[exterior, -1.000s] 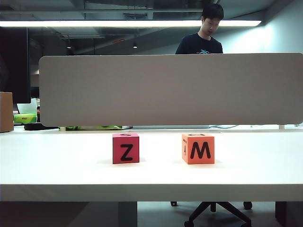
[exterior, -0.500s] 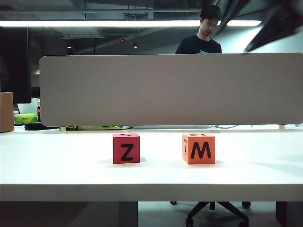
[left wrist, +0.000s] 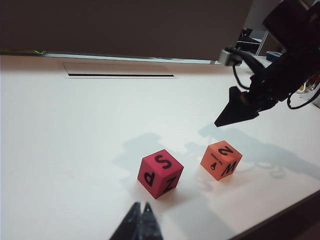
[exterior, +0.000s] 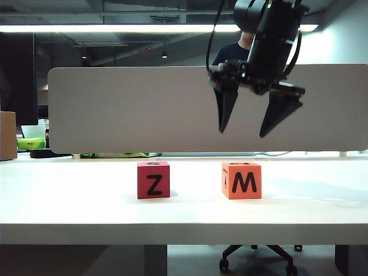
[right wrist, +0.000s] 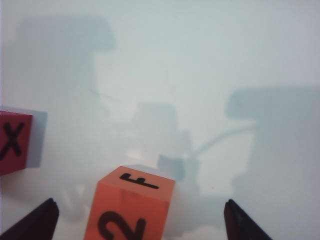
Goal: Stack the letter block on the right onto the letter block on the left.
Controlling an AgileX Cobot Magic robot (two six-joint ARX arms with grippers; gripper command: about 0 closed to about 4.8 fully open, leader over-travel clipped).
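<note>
An orange letter block (exterior: 241, 180) showing an M stands on the white table (exterior: 69, 201), right of a red letter block (exterior: 153, 180) showing a Z. My right gripper (exterior: 242, 133) hangs open above the orange block, clear of it, fingers pointing down. In the right wrist view the orange block (right wrist: 130, 205) lies between the spread fingertips (right wrist: 239, 220) of the right gripper (right wrist: 140, 216), with the red block (right wrist: 15, 141) off to one side. The left wrist view shows the red block (left wrist: 160, 173), the orange block (left wrist: 221, 159) and the right gripper (left wrist: 234, 109) above it. My left gripper (left wrist: 141, 207) is shut, short of the red block.
A grey partition panel (exterior: 144, 109) runs along the table's far edge, with a person (exterior: 244, 43) behind it. A cardboard box (exterior: 7, 135) and green items (exterior: 31, 144) sit at the far left. A cable slot (left wrist: 120, 75) lies in the tabletop.
My right arm has swung into the exterior view from the upper right and now hangs over the orange block. Both blocks have stayed put.
</note>
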